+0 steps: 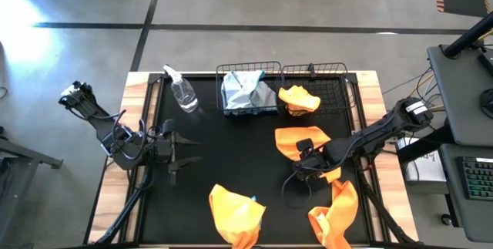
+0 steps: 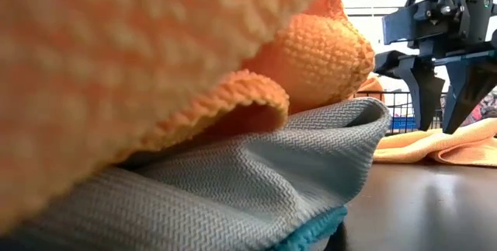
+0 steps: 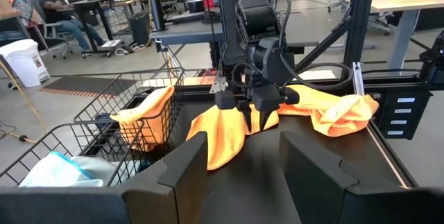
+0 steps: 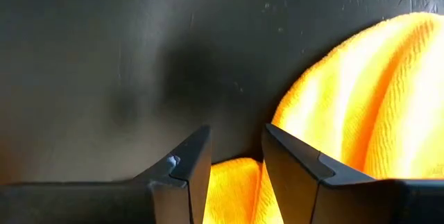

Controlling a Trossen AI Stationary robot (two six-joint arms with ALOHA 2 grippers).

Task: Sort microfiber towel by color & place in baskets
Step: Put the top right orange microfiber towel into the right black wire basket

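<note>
Two black wire baskets stand at the far edge. The left basket (image 1: 228, 70) holds a pale blue-grey towel (image 1: 245, 89); the right basket (image 1: 336, 68) holds an orange towel (image 1: 299, 99). A third orange towel (image 1: 296, 137) lies rumpled mid-table. My right gripper (image 2: 441, 130) is open and points down over that towel's near edge, fingertips just above the cloth (image 4: 374, 99). Two more orange towels lie at the near edge (image 1: 235, 214) (image 1: 335, 214), the first over a blue-grey towel (image 2: 256, 181). My left gripper (image 1: 185, 155) waits open at the table's left. My right gripper stands over the mid-table orange towel's near edge (image 3: 239, 130) from above, its fingers (image 2: 425, 95) apart. I cannot tell whether the fingertips touch the cloth. The towel lies rumpled on the table.
A clear spray bottle (image 1: 182, 92) lies at the far left beside the baskets. Bare black mat (image 1: 223, 153) spreads between the two arms. People sit at desks in the room beyond the table (image 3: 59, 9).
</note>
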